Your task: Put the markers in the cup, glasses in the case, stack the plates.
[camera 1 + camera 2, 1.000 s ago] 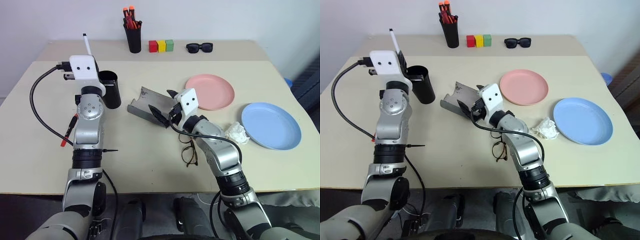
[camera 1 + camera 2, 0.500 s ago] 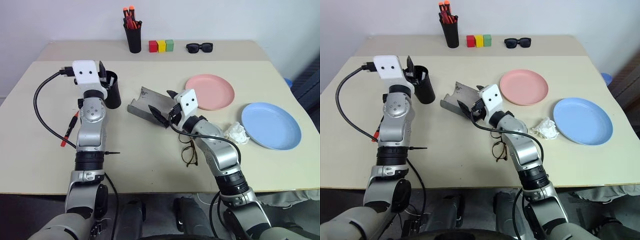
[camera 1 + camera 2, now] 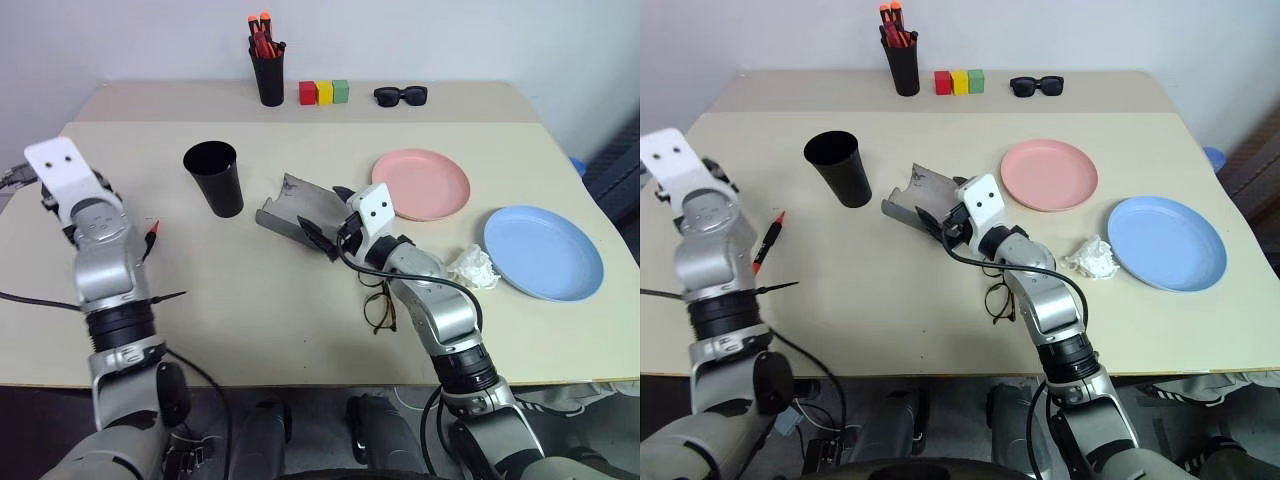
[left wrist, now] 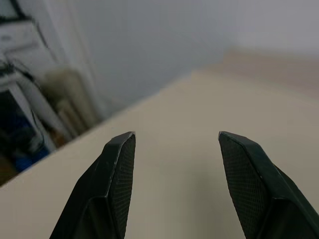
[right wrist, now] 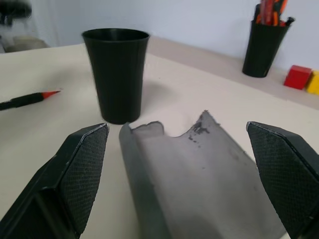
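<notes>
Cup [image 3: 214,177] stands upright toward the far left of the table [image 3: 250,320], rim up, free on all sides, so it's ready to take pens from above. Can't see inside it. One marker [image 3: 767,241], black with red cap, lies flat near the table's left edge, just beside my left arm. It's not in the cup yet. A thin dark stick-like thing [image 3: 165,298] sticks out from my left forearm; it's part of the arm, not another marker.

My left hand [image 4: 172,186] is out over the left edge, fingers apart, nothing between them. I judge it's placed to go for the loose marker.

Case [image 3: 292,211] sits mid-table, flap open, mouth facing my right hand [image 5: 182,184]. That hand is spread wide, one finger on each side of the case, empty, probably bracing it or lining up. Glasses [image 3: 378,305] lie on the table nearer the front edge, beside my right forearm, not in the case.

Plates: pink plate [image 3: 425,183] right of centre, blue plate [image 3: 543,250] near the right edge, apart, not stacked. A crumpled white tissue [image 3: 472,266] lies between my arm and the blue plate.

Along the far edge sit a pen holder [image 3: 267,73] with orange-capped pens, coloured blocks [image 3: 323,92] and sunglasses [image 3: 400,95]. None of these belongs to the task.
</notes>
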Action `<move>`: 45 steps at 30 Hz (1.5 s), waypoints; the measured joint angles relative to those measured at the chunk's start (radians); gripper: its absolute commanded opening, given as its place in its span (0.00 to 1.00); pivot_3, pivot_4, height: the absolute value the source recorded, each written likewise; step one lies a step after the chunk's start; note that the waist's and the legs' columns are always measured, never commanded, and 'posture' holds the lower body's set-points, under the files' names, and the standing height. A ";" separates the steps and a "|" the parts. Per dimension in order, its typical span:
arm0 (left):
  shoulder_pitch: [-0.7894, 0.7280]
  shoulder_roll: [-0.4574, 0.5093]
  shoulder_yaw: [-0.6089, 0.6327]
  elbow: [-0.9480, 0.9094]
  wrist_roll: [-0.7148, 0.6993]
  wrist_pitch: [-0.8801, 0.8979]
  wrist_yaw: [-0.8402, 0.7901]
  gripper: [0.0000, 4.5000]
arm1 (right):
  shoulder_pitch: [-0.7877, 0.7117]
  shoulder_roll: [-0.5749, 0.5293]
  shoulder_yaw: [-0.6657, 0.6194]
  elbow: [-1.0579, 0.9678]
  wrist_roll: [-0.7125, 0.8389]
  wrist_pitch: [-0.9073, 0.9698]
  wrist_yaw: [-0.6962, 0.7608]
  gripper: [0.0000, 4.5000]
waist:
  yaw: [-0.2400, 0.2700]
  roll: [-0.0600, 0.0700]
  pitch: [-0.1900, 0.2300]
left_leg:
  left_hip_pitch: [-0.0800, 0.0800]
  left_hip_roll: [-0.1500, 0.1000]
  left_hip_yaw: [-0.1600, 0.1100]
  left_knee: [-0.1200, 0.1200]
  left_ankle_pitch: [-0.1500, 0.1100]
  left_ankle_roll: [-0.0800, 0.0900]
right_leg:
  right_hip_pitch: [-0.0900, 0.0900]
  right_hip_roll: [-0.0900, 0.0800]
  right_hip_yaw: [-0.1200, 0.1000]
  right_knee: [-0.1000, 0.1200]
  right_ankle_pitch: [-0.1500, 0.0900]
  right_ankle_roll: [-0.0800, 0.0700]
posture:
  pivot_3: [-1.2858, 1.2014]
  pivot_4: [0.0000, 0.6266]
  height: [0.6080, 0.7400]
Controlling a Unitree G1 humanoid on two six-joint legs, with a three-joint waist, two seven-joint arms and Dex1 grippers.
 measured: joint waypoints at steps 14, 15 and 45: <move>0.128 0.162 -0.052 -0.169 -0.189 0.598 -0.377 0.98 | 0.003 0.001 0.016 -0.003 0.000 0.001 0.033 1.00 | -0.004 0.000 0.000 | 0.000 0.001 0.000 0.000 0.000 0.000 | 0.000 0.000 0.000 0.000 0.000 0.000 | 0.52 0.24 1.00; 0.126 0.161 -0.052 -0.169 -0.191 0.615 -0.381 0.98 | 0.003 0.001 0.018 -0.003 0.000 0.001 0.034 1.00 | -0.004 0.000 0.000 | 0.000 0.001 0.000 0.000 0.000 0.000 | 0.000 0.000 0.000 0.000 0.000 0.000 | 0.52 0.24 1.00; -0.133 -0.061 -0.251 -0.062 0.044 -0.401 -0.161 0.01 | -0.023 0.009 -0.006 -0.002 0.005 0.014 0.019 1.00 | 0.000 0.000 0.000 | 0.000 0.000 0.001 -0.001 0.000 -0.001 | -0.001 -0.001 0.000 -0.002 0.001 -0.001 | 0.52 0.24 1.00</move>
